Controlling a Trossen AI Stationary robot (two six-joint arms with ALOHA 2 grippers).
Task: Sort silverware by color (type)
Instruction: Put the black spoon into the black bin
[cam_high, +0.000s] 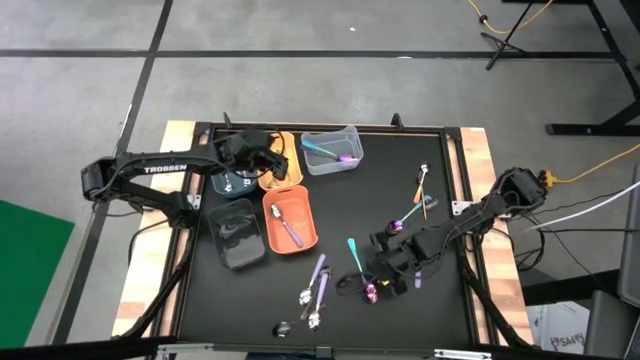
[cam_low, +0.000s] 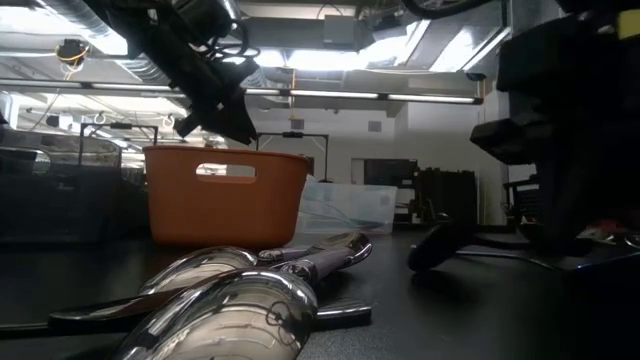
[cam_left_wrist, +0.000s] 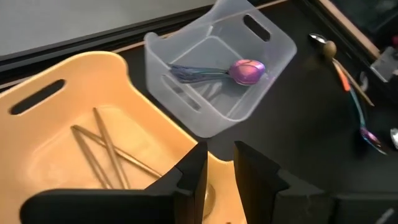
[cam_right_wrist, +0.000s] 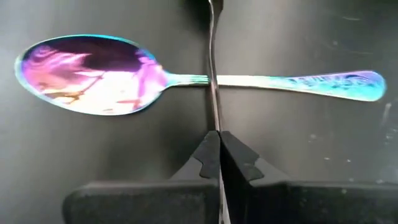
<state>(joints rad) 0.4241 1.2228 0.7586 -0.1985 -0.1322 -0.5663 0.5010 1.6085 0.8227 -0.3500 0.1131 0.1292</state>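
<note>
My right gripper (cam_right_wrist: 217, 146) is at the table's near right (cam_high: 378, 278), shut on a thin dark piece of silverware (cam_right_wrist: 213, 74), which the wrist view shows edge-on. That piece crosses over a purple iridescent spoon (cam_right_wrist: 93, 74) lying flat on the black table. My left gripper (cam_left_wrist: 217, 165) hovers over the yellow bin (cam_left_wrist: 56, 137) at the far left (cam_high: 262, 155), its fingers apart. Gold pieces (cam_left_wrist: 106, 149) lie in that bin. A clear bin (cam_left_wrist: 217, 68) holds purple and teal pieces (cam_left_wrist: 245, 71). My right gripper pinches the dark piece's flat faces (cam_right_wrist: 214, 127) between its two fingers, coming down steeply from the table's right. The piece runs on past the fingertips. In the low view its free end (cam_low: 430, 255) slopes down to the table. My left gripper has a rounded gold glint (cam_left_wrist: 205, 196) low between its fingers; I cannot tell whether it touches it.
An orange bin (cam_high: 290, 220) holds a purple piece, and two dark bins (cam_high: 235, 235) stand left of it. Loose silverware lies near the front edge (cam_high: 315, 285) and at the right (cam_high: 420, 195). A teal spoon (cam_high: 355, 252) lies just beside the right gripper.
</note>
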